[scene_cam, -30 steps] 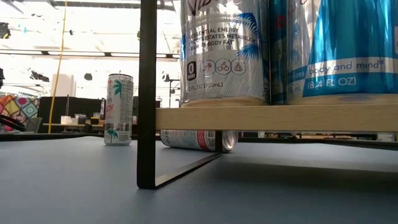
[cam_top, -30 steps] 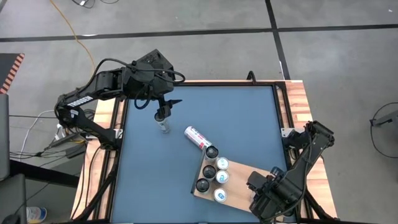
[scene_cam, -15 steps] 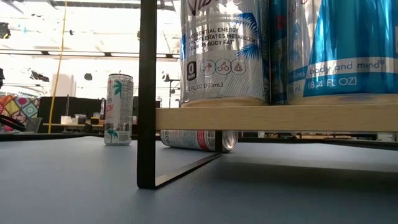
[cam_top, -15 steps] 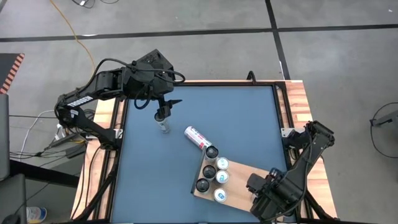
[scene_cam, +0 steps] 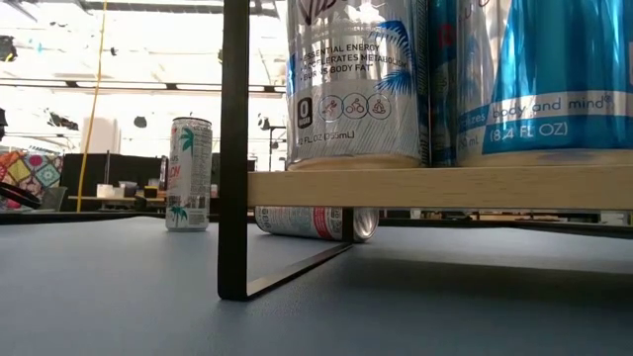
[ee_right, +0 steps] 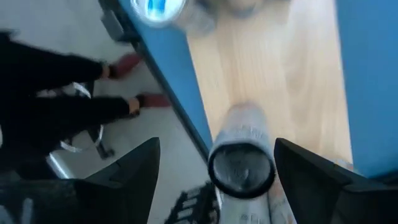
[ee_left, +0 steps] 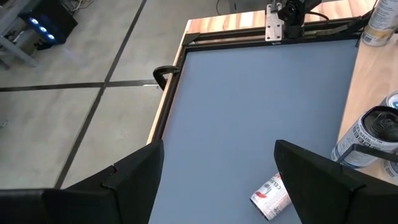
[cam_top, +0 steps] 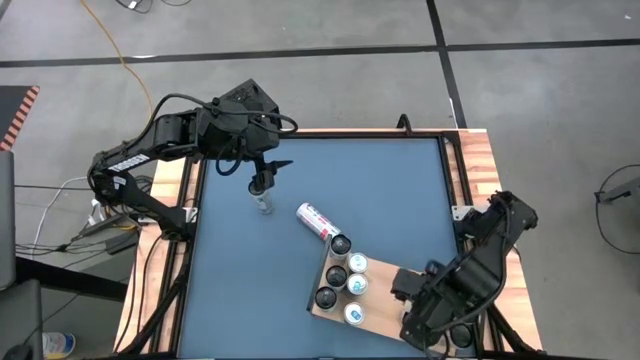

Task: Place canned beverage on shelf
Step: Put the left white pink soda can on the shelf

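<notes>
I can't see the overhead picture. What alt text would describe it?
Seen from above, a wooden shelf on a blue-grey table holds several upright cans, with the right gripper open over its bare end. One can lies on its side near the shelf's far corner. The left gripper hangs open above another upright can across the table.

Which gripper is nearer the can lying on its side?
Left. The left gripper is over the upright can, a short way from the can lying on its side. The right gripper is farther off, over the shelf.
</notes>
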### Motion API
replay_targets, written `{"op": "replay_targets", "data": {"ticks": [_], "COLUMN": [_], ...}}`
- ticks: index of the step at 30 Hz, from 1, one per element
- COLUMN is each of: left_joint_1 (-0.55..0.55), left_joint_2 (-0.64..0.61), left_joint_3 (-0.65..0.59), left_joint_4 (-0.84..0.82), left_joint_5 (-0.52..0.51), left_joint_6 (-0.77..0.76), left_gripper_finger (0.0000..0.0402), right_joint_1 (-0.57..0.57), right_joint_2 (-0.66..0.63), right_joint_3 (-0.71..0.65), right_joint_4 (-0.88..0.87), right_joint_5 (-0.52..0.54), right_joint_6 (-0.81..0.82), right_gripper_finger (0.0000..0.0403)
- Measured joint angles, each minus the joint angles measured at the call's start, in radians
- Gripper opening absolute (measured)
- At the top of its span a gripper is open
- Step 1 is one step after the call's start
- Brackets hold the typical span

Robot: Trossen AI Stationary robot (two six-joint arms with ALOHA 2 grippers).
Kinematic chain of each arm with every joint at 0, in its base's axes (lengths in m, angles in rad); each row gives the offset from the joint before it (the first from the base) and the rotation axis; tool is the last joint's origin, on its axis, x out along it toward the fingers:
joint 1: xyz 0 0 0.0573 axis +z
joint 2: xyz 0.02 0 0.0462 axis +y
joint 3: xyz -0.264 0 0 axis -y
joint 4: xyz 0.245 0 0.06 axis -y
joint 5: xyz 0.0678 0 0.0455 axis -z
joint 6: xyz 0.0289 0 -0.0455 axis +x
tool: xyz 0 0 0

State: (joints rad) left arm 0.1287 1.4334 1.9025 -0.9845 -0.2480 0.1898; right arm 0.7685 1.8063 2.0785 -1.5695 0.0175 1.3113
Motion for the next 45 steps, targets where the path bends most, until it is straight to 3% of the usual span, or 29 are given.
{"op": "replay_targets", "data": {"ticks": [6,10,14,19,22,26,32,40,45], "left_joint_1": [0.000,-0.001,0.002,0.002,0.010,0.066,0.175,0.286,0.306], "left_joint_2": [-0.016,-0.070,-0.115,-0.129,-0.123,-0.132,-0.167,-0.155,-0.156], "left_joint_3": [-0.001,-0.001,-0.001,-0.033,-0.111,-0.267,-0.491,-0.612,-0.642], "left_joint_4": [0.025,0.018,-0.073,-0.199,-0.231,-0.225,-0.058,-0.035,-0.030], "left_joint_5": [0.040,0.071,0.009,0.012,-0.022,-0.016,0.163,0.267,0.325], "left_joint_6": [-0.019,-0.059,-0.126,-0.211,-0.213,-0.179,-0.028,0.259,0.308], "left_gripper_finger": [0.0293,0.0293,0.0293,0.0293,0.0293,0.0293,0.0293,0.0293,0.0293], "right_joint_1": [-0.082,-0.245,-0.433,-0.659,-0.729,-0.753,-0.720,-0.674,-0.664], "right_joint_2": [-0.041,-0.089,-0.134,-0.140,-0.136,-0.133,-0.134,-0.134,-0.134], "right_joint_3": [-0.012,-0.013,-0.013,-0.014,-0.014,-0.014,-0.014,-0.014,-0.014], "right_joint_4": [0.002,-0.002,-0.001,-0.001,-0.002,-0.002,-0.002,-0.002,-0.002], "right_joint_5": [0.129,0.166,0.240,0.258,0.252,0.247,0.246,0.246,0.246], "right_joint_6": [-0.115,-0.326,-0.524,-0.664,-0.727,-0.799,-0.853,-0.876,-0.875], "right_gripper_finger": [0.0285,0.0282,0.0282,0.0282,0.0282,0.0282,0.0282,0.0282,0.0282]}}
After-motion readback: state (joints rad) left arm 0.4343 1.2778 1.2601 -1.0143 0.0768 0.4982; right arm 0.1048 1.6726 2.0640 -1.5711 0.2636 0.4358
